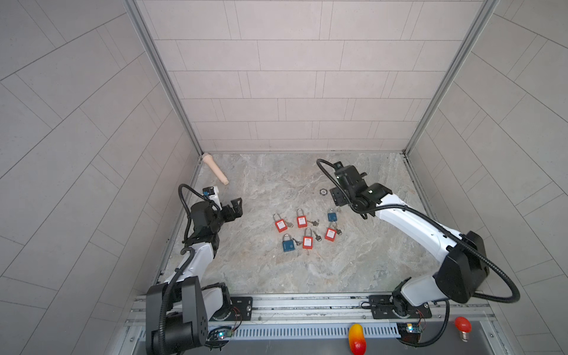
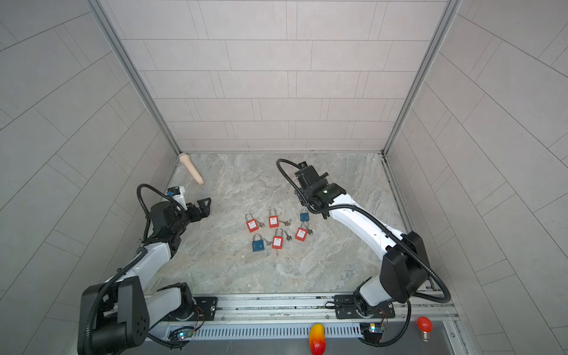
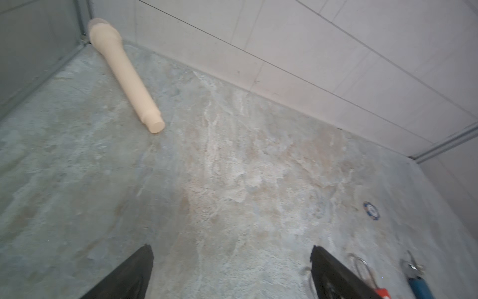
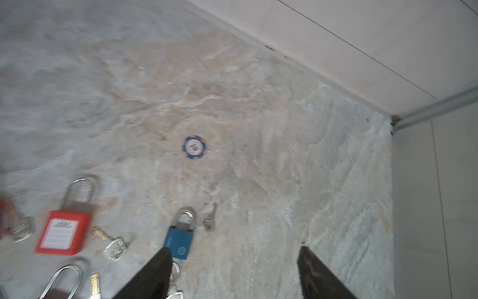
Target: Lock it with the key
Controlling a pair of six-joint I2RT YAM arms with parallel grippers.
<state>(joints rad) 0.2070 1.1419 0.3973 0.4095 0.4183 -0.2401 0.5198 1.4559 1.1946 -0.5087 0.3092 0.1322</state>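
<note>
Several red and blue padlocks lie flat in a cluster mid-table, most with a key beside them. The blue padlock (image 1: 332,215) (image 4: 178,242) nearest my right arm has its shackle seated in the body. A small loose key (image 4: 210,223) lies on the table just beside it. My right gripper (image 1: 345,203) (image 4: 234,248) hovers open over bare table next to this padlock, with nothing between its fingers. My left gripper (image 1: 235,209) (image 3: 230,247) stands wide open and empty at the left, well clear of the cluster. A second blue padlock (image 1: 289,244) lies at the near left of the group.
A pale wooden peg (image 1: 215,169) (image 3: 124,72) lies in the far left corner. A blue poker chip (image 1: 322,191) (image 4: 194,147) sits beyond the padlocks. A red padlock (image 4: 63,233) with its key lies left of the blue one. Tiled walls close in three sides.
</note>
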